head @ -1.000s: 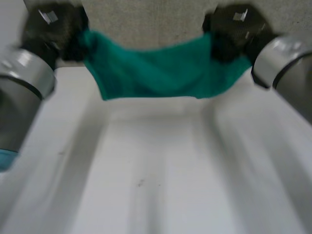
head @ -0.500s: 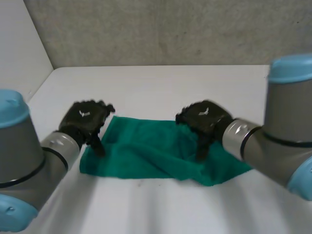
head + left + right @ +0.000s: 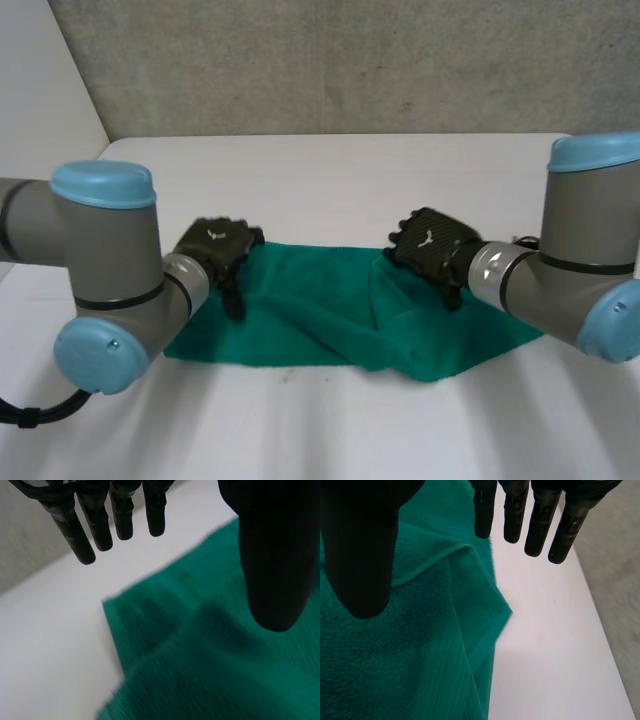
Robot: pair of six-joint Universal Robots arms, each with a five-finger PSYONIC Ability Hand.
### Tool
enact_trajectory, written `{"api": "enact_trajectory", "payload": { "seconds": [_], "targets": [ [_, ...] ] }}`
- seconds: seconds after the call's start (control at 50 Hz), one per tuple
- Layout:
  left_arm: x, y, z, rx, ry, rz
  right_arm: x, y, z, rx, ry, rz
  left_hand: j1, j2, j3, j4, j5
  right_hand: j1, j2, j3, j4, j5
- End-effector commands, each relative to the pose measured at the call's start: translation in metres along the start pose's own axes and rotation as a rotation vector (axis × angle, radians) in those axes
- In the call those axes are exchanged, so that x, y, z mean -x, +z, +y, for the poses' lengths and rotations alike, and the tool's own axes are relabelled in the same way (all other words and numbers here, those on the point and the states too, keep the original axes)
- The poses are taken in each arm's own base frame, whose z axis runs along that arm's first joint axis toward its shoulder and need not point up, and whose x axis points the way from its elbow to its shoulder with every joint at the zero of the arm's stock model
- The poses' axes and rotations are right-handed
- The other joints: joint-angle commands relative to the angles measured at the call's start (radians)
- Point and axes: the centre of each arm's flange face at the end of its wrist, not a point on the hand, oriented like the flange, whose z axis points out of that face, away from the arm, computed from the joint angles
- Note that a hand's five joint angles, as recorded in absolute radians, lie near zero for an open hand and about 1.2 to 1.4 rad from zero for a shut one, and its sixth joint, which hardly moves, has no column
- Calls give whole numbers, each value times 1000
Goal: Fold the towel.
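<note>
Towel: the green towel (image 3: 330, 320) lies rumpled on the white table (image 3: 330, 175), with a raised crease across its right half.
Left hand: the left hand (image 3: 218, 250) is over the towel's far left corner. Its fingers (image 3: 120, 515) are straight and spread well away from the thumb, and it holds nothing. In the left wrist view the fingertips hang past the corner over bare table, with the thumb over the cloth.
Right hand: the right hand (image 3: 432, 243) is over the towel's far edge, towards its right end. Its straight fingers (image 3: 540, 520) are wide of the thumb, and it grips nothing.
Change: a second ago the towel hung stretched in the air between both hands. Half a second ago it was already down. Since then both hands have shifted a little rightward, and the left arm's joint has swung closer to the towel.
Markings: a small white mark on the back of each hand, too small to read.
</note>
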Motion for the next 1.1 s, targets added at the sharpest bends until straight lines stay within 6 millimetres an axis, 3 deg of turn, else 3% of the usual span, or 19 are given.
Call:
{"api": "enact_trajectory", "payload": {
  "seconds": [0.02, 0.1, 0.14, 0.18, 0.26, 0.32, 0.4, 0.52, 0.6, 0.62, 0.64, 0.7, 0.78, 1.1],
  "targets": [
    [-2, 9, 20, 92, -1, 20, 8, 20, 5, -88, -42, -77, 129, 138, 139, 141, 149, 108, 51, 72, 79, 52],
    [-3, 10, 21, 98, -2, 23, 9, 28, 5, -113, -45, -88, 372, 382, 382, 384, 392, 96, 40, 60, 67, 40],
    [-2, 10, 21, 95, -2, 22, 9, 36, 8, -116, -45, -88, 664, 674, 675, 677, 684, 105, 48, 69, 76, 49],
    [-3, 10, 20, 92, -2, 23, 9, 39, 9, -115, -46, -87, 815, 825, 826, 828, 835, 129, 72, 92, 100, 73],
    [-2, 10, 18, 87, 1, 17, 4, 46, 10, -116, -51, -72, 1118, 1127, 1128, 1130, 1137, 594, 537, 558, 565, 538],
    [1, 12, 10, 46, 2, 3, -1, 50, 7, -131, -57, -55, 1118, 1128, 1128, 1130, 1138, 1103, 1047, 1067, 1074, 1047],
    [9, 18, -15, -79, -3, -39, -11, 56, 5, -141, -64, -21, 1118, 1128, 1128, 1130, 1138, 1105, 1048, 1069, 1076, 1049],
    [24, 20, -65, -308, -7, -102, -51, 68, -9, -190, -2, 116, 1118, 1128, 1128, 1130, 1138, 1105, 1048, 1069, 1076, 1049],
    [28, 15, -77, -358, -9, -119, -61, 68, -13, -201, 117, 140, 1118, 1128, 1128, 1130, 1138, 1105, 1048, 1069, 1076, 1049],
    [28, 15, -77, -358, -9, -119, -61, 68, -13, -201, 117, 140, 1118, 1128, 1128, 1130, 1138, 1105, 1048, 1069, 1076, 1049],
    [27, 14, -77, -355, -9, -118, -53, 68, -11, -198, 184, 98, 1118, 1128, 1128, 1130, 1138, 633, 576, 597, 604, 577],
    [23, 4, -61, -299, -7, -100, -47, 67, -6, -191, 230, 57, 1118, 1128, 1128, 1130, 1138, 563, 507, 527, 535, 507],
    [20, -7, -48, -256, -7, -91, -39, 65, -6, -201, 255, -3, 1118, 1128, 1128, 1130, 1138, 247, 190, 211, 218, 191],
    [18, -56, -43, -258, -9, -90, -8, 74, 15, -121, 336, -204, 1118, 1128, 1128, 1130, 1138, 240, 183, 204, 211, 184]
  ]
}}
